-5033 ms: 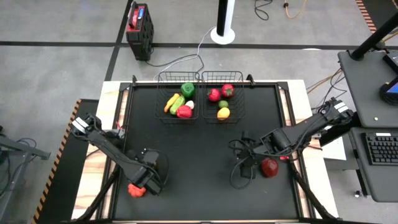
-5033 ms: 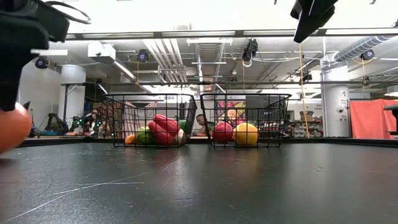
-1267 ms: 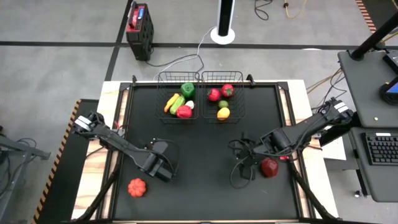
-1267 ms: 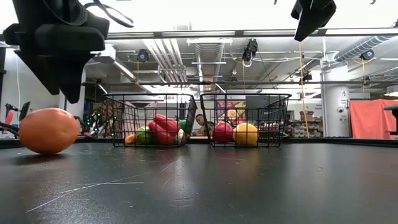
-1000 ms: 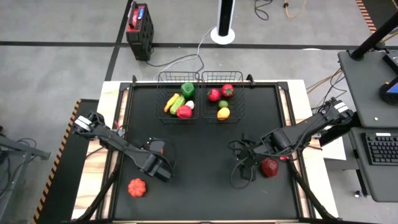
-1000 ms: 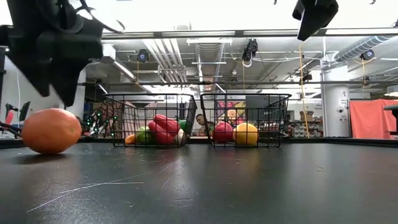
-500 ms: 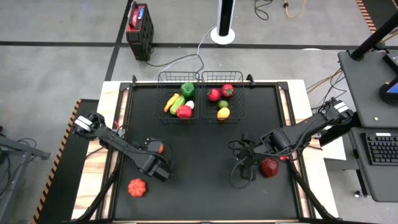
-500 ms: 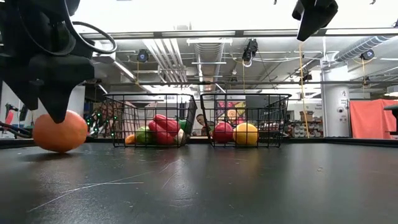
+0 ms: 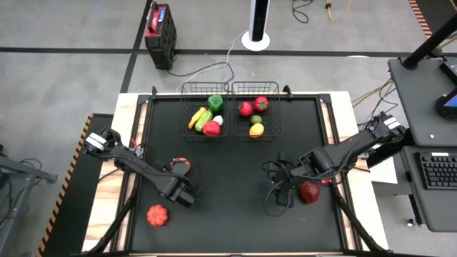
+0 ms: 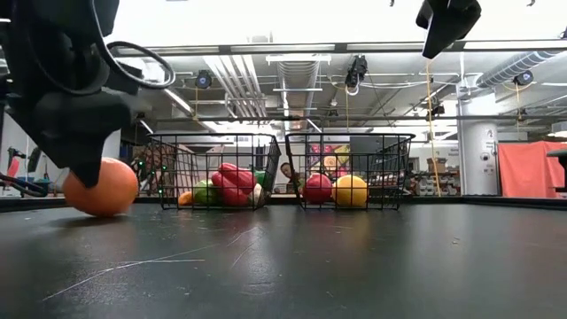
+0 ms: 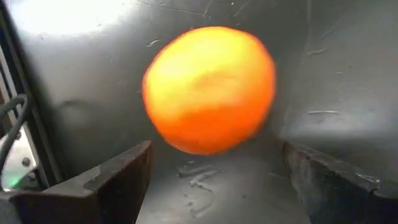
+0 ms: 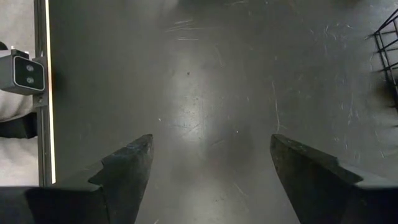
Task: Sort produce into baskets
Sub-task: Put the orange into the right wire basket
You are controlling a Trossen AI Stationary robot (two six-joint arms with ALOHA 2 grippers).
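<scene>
Nearest the front edge of the table (image 9: 235, 221), well short of the baskets, a red ridged piece (image 9: 157, 214) that looks like a small tomato or pumpkin lies alone. Just toward the baskets from it, the left gripper (image 11: 214, 180) hangs low with its jaws spread wide and empty, and an orange round fruit (image 11: 208, 90) sits on the table right ahead of the fingers, not yet between them. That fruit looks like smooth hollow plastic, so I judge it light, stiff and quick to roll or squirt out of a pinch; the safest hold would be across its widest middle, fingers level and set down either side before closing. Across the table, about as far from the baskets, the right gripper (image 12: 208, 168) stands open over bare surface, holding nothing, with a dark red apple-like piece (image 9: 309, 191) just beside the arm. Farthest off, the left basket (image 9: 187, 114) holds a green pepper, cucumber, banana, red pepper and a pale piece, and the right basket (image 9: 277, 114), touching it side by side, holds red pieces, a lemon and something small and green.
</scene>
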